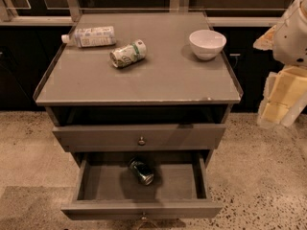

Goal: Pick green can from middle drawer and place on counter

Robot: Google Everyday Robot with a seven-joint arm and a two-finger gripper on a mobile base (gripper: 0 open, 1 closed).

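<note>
The green can (140, 171) lies on its side in the open middle drawer (177, 182), near the back and a little left of centre. The drawer is pulled out towards me, with its small knob at the bottom edge of the view. The counter (168, 78) is the flat grey-brown top of the cabinet above. My gripper (279, 99) hangs at the far right of the view, beside the cabinet's right side well above counter height. It is well away from the can and holds nothing that I can see.
On the counter a white-labelled plastic bottle (91, 36) lies at the back left, a paler cream-and-green can (128, 54) lies next to it, and a white bowl (207, 43) stands at the back right. The upper knobbed drawer (141, 137) is closed. The floor is speckled.
</note>
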